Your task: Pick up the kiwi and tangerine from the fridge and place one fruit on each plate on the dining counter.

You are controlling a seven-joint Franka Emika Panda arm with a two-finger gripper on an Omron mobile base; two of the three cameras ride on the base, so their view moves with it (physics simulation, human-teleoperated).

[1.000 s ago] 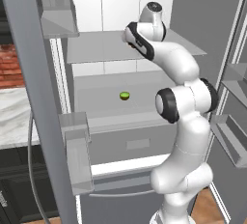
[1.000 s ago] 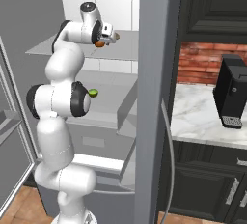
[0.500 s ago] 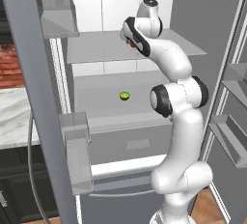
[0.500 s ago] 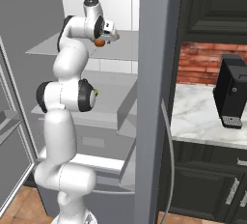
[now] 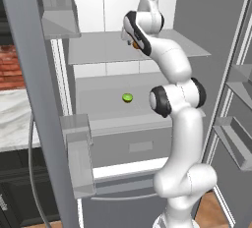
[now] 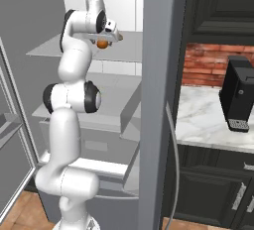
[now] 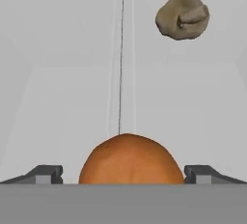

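**Tangerine centred between spread fingers on the upper fridge shelf**

Reaching into the tall grey steel fridge with white interior point(image 5: 197, 20), at the level of the upper clear glass shelf point(image 5: 98, 50). Tool point(image 7: 123, 175) wide open, gripping nothing: two small dark fingertips point(image 7: 46, 174) standing apart, one on each side of the small round bright-orange tangerine point(image 7: 130, 160). Straight ahead of the tool along its line of sight, squarely centred in the gap, with a sliver of clear space left on both sides, so not yet touched as far as can be told. Round fruit, so no long axis to line up with; judged only to need a short further advance and then a squeeze. From the right base view, orange ball point(image 6: 102, 44) tucked just under the hand, resting on the same shelf.

Farther back on that shelf, off to one side of the hand view, a small dull-brown lump point(image 7: 182, 16), well apart from the fingers and not wanted.

One shelf lower, small rounded lime-green kiwi point(image 5: 127, 97) lying alone, well below the tool, left for later.
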